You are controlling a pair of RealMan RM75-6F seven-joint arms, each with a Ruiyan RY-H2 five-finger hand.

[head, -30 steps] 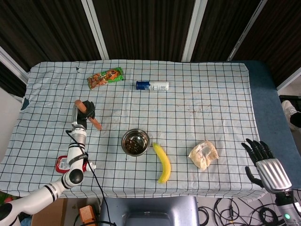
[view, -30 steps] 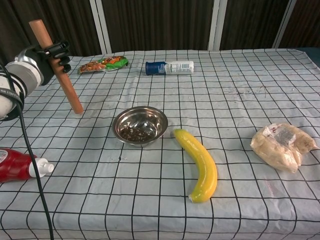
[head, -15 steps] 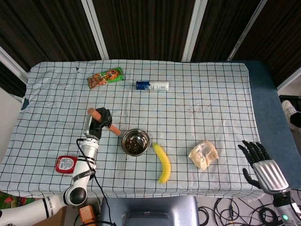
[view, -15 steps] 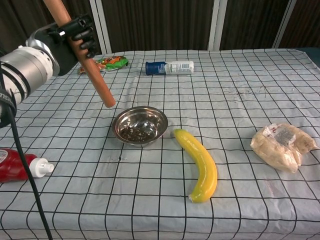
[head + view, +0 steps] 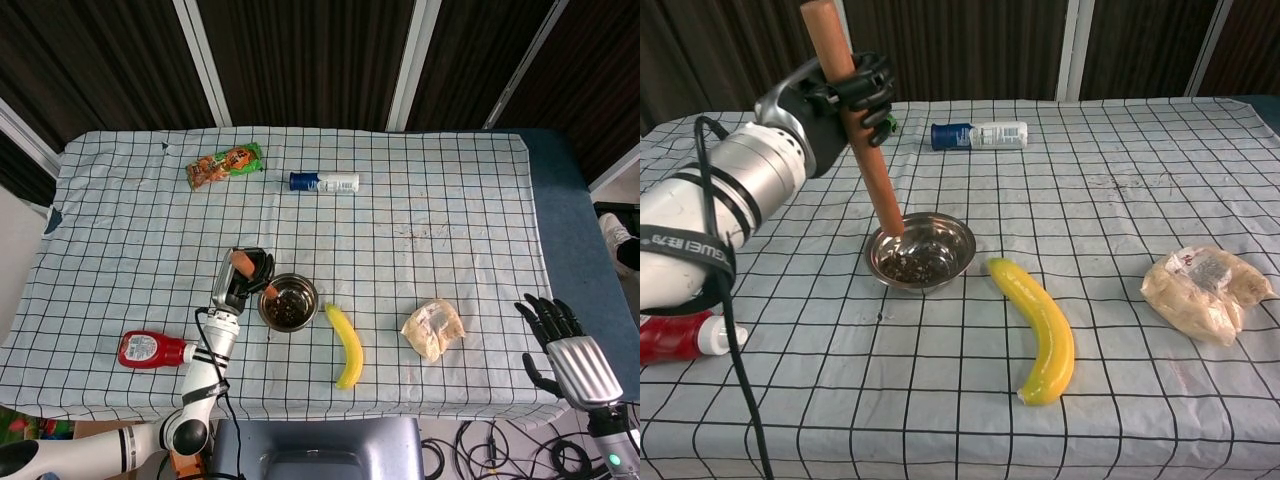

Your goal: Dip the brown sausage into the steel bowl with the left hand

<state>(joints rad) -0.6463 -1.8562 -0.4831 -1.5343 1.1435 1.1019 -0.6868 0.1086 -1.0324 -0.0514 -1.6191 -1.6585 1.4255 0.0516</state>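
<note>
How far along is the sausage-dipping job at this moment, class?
Done: the left hand grips the brown sausage and holds it, tilted, at the steel bowl. In hand: the lower tip sits at the bowl's left rim, seemingly just inside. Left: pushing it down into the dark bits at the bottom. The right hand holds nothing.

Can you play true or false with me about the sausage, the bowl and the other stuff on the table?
1. The left hand holds the brown sausage. True.
2. The sausage's lower end is at the steel bowl. True.
3. The banana lies inside the bowl. False: it lies on the cloth beside it.
4. The right hand holds the ketchup bottle. False: it holds nothing, and the bottle lies far from it.
5. The bowl is empty. False: there are dark bits in it.
</note>
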